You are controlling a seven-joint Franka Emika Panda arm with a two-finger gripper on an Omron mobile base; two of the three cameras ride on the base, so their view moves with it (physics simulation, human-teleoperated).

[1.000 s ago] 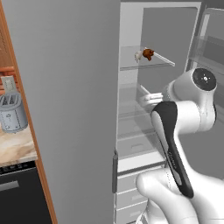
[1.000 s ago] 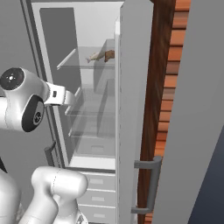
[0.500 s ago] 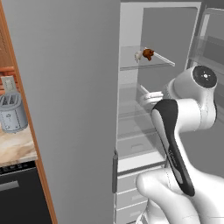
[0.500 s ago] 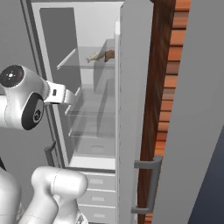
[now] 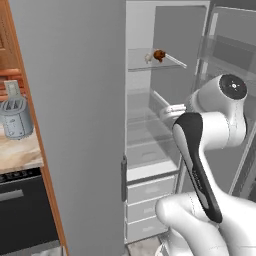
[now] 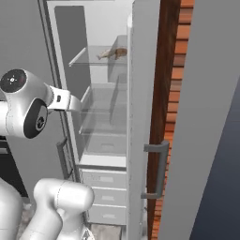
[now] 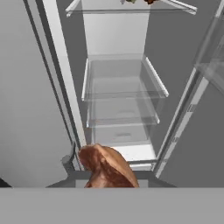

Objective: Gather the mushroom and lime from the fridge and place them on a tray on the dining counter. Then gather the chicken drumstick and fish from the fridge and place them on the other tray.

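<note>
Hand view has a reddish-brown lump of meat, the drumstick (image 7: 107, 168), sitting low at the bottom edge where the finger tips would rise, with the open fridge (image 7: 118, 87) beyond it: white walls, bare glass shelves, a drawer front below. Against the base views of a second ago, the arm's upper joint has held its place, while the fridge itself sits a little higher in the frame. I take that to mean the drumstick is already out of the fridge and the base is backing off with it, so the next leg is the carry to the bench and its tray.

The jaws themselves are hidden behind the meat; from how it sits right at the tips, they look clamped on it, though the fingers cannot be seen.

On the top shelf another small brown item (image 5: 159, 55) rests near the far right; too small to name surely.
</note>
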